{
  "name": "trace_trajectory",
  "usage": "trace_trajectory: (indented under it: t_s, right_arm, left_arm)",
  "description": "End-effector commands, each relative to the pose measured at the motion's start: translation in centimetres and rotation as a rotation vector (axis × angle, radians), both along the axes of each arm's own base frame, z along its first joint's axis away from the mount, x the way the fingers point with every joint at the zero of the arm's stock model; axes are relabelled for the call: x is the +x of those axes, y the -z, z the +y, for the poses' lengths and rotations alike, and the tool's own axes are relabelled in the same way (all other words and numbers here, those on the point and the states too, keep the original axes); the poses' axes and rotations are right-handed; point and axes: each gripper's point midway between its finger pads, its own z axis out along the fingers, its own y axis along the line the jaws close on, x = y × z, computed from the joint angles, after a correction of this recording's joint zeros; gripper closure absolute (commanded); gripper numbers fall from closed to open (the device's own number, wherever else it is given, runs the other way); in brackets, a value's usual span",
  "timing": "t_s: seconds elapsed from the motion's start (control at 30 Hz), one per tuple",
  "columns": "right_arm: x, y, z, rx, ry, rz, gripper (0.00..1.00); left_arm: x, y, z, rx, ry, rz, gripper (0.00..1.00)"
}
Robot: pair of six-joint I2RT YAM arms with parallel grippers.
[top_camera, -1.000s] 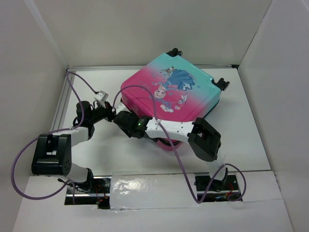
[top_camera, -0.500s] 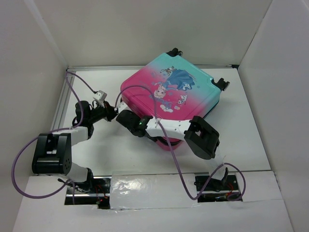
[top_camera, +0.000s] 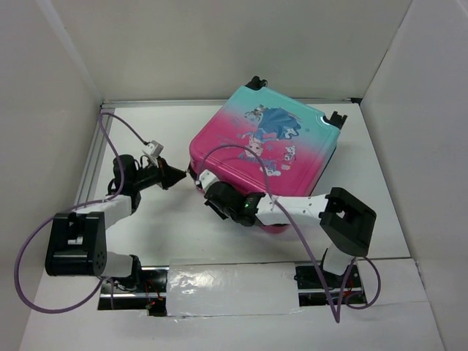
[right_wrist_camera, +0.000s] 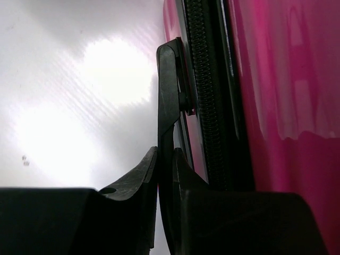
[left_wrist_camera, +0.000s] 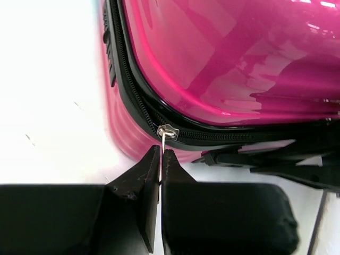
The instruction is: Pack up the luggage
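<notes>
Lying flat on the white table [top_camera: 157,230], the luggage [top_camera: 265,150] is closed, with its printed pink-to-teal shell facing up. It sits just ahead of both grippers, its pink corner against their tips and its black wheels [top_camera: 256,80] on the side farthest from them. The right arm [top_camera: 307,207] reaches across the suitcase's near edge, and the left arm [top_camera: 121,205] comes in from the opposite side.

A black zipper [left_wrist_camera: 228,136] runs around the shell's seam, passing directly above the left gripper [left_wrist_camera: 161,152] in its wrist view and along the right of the right gripper [right_wrist_camera: 166,155] in the other.

The right gripper is closed tight on a flat black tab [right_wrist_camera: 167,101] that stands up from between its fingers and joins the luggage beside the zipper.

The left gripper is closed to a sliver, pinching the thin silver zipper pull [left_wrist_camera: 164,142]. Its slider [left_wrist_camera: 167,129] sits just beyond the fingertips at the rounded corner of the seam.
</notes>
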Motion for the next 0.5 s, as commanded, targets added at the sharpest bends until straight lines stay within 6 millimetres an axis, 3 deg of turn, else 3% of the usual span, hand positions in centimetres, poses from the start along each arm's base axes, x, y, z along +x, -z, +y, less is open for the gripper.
trace_trajectory:
  t_s: [0.0,0.23,0.3,0.47]
  right_arm:
    - [-2.7,2.2,-8.0,-0.255,0.091,0.073,1.00]
    - [-4.0,-3.0,-10.1,-0.140,0.188,0.037,1.00]
    - [-4.3,-2.9,-11.0,-0.159,0.215,0.051,1.00]
    - [-5.9,-3.3,-10.7,-0.134,0.218,0.102,1.00]
  left_arm:
    - [2.0,-1.1,4.1,0.120,-0.170,-0.122,1.00]
    - [1.5,-1.3,5.1,0.162,-0.204,-0.130,1.00]
    - [2.4,-1.0,5.5,0.169,-0.210,-0.120,1.00]
    - [4.9,0.1,5.9,0.169,-0.192,-0.073,1.00]
